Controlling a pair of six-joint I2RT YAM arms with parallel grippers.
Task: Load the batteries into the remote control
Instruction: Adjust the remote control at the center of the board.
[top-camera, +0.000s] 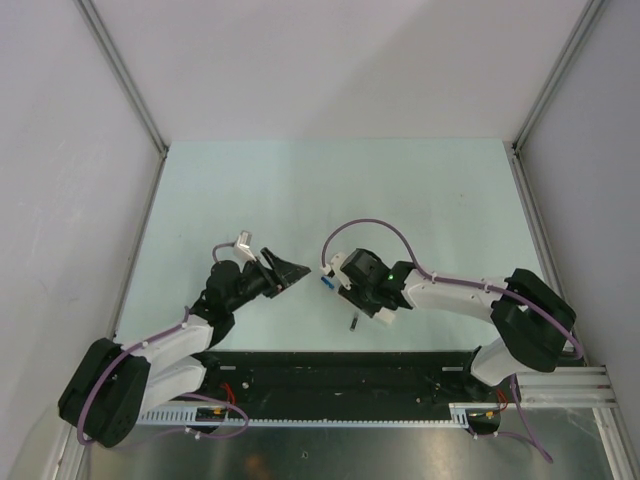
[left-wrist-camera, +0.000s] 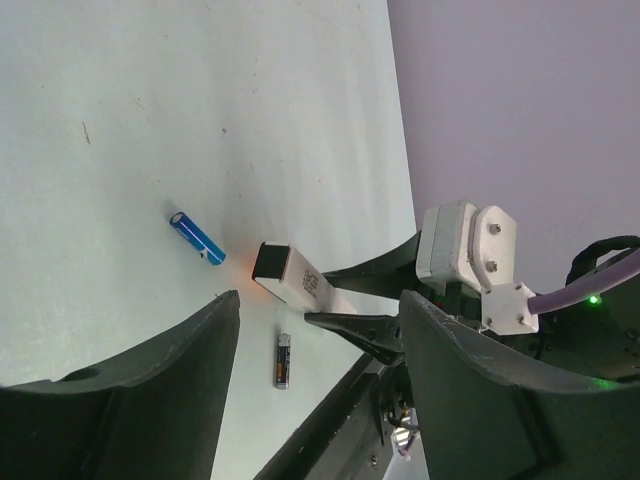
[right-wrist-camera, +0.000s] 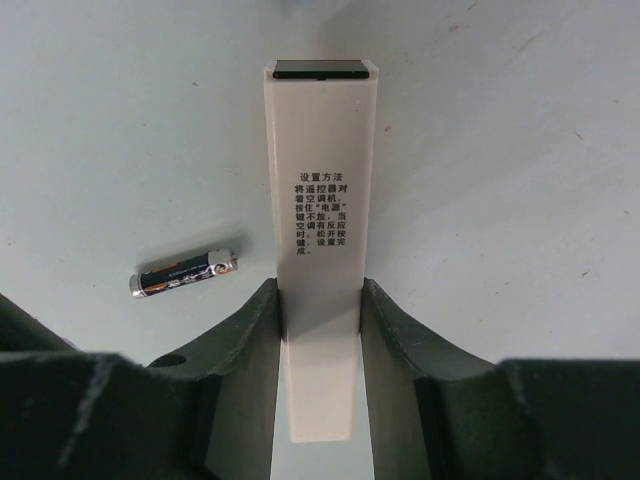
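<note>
My right gripper (right-wrist-camera: 320, 295) clenched on remote (right-wrist-camera: 320, 200), long axis straight out from fingertips. My left gripper (left-wrist-camera: 320, 300) spread, empty; black battery (left-wrist-camera: 283, 361) beyond fingertips; blue battery (left-wrist-camera: 196, 238) nearer, slanted.

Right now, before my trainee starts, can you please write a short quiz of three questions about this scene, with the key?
1. True or false: the right gripper is shut on the remote control.
2. The left gripper is: A open and empty; B shut on a battery; C shut on the remote control.
3. Fill in: on the table lie a blue battery and a second battery, whose colour is ___.
Key: 1 true; 2 A; 3 black, the black battery.
</note>
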